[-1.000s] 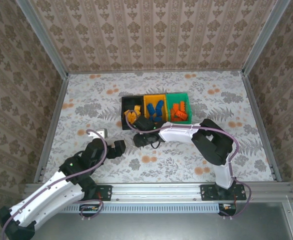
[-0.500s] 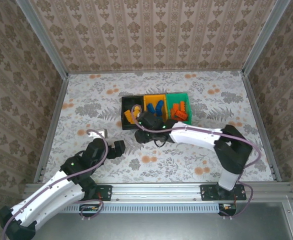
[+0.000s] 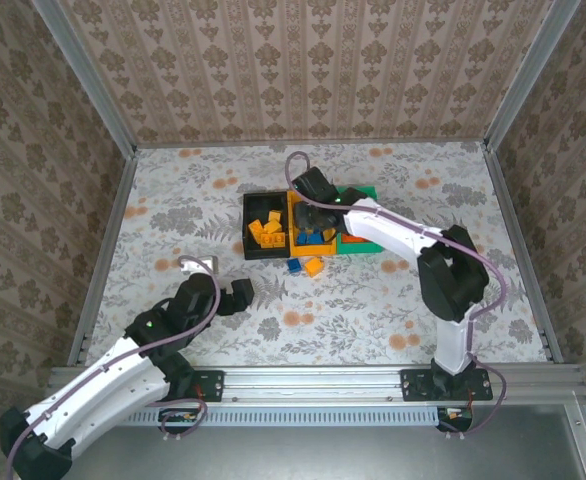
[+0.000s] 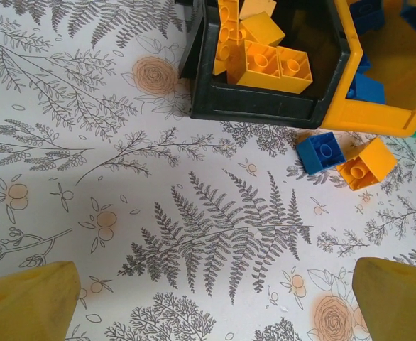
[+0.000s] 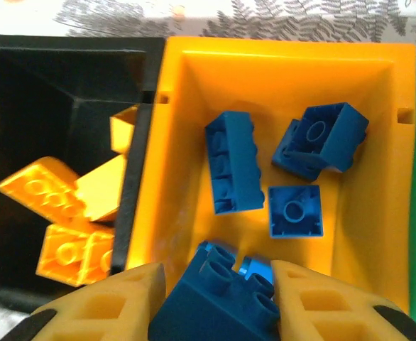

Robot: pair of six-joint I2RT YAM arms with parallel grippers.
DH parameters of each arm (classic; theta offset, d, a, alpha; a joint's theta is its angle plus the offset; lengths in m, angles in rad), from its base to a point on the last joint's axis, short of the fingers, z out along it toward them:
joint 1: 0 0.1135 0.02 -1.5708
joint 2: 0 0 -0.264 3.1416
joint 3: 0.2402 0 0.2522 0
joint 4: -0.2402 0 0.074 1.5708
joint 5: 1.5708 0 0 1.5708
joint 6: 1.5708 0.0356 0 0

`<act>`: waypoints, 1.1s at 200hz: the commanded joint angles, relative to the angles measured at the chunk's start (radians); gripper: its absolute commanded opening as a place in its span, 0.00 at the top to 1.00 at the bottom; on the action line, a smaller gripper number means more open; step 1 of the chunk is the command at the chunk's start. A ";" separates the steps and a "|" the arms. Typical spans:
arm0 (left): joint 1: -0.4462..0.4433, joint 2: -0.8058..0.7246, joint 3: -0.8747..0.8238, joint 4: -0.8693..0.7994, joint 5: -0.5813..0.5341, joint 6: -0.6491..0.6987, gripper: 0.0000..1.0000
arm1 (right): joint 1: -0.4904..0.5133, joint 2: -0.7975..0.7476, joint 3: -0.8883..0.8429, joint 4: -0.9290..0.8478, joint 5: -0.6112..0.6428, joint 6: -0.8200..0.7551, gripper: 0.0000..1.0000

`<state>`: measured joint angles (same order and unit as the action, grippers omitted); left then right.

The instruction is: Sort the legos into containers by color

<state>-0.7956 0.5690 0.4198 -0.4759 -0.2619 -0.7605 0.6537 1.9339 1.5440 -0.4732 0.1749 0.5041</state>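
Three joined containers stand mid-table: a black bin (image 3: pixel 253 212) with yellow-orange legos (image 3: pixel 269 233), an orange-yellow bin (image 5: pixel 172 177) and a green bin (image 3: pixel 365 191). My right gripper (image 5: pixel 219 302) hovers over the orange-yellow bin, shut on a blue lego (image 5: pixel 222 305). Several blue legos (image 5: pixel 233 170) lie in that bin. On the table in front of the bins lie a blue lego (image 4: pixel 320 151) and a yellow-orange lego (image 4: pixel 366 163). My left gripper (image 4: pixel 219 305) stands open above bare table, near and left of these two.
The right arm (image 3: pixel 393 232) stretches across the green bin and hides part of what is in it. Metal rails and patterned walls enclose the floral table (image 3: pixel 373 310). The black bin's near wall (image 4: pixel 258 110) faces my left gripper.
My right gripper has swung from the table in front of the black bin up and over the orange-yellow bin, carrying the blue lego. The left arm has stayed put.
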 commanded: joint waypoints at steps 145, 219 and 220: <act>0.035 0.007 -0.007 0.019 0.044 0.001 0.00 | 0.086 -0.368 -0.476 0.087 -0.049 0.082 0.23; 0.046 0.005 -0.014 0.006 0.052 -0.017 0.00 | 0.133 -0.241 -0.520 0.212 -0.023 0.067 0.20; 0.046 0.005 -0.015 0.005 0.052 -0.017 0.00 | 0.133 -0.238 -0.519 0.212 -0.023 0.067 0.20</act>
<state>-0.7597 0.5751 0.4191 -0.4644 -0.2199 -0.7605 0.7876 1.6291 0.9852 -0.3061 0.1272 0.5762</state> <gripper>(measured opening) 0.997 0.793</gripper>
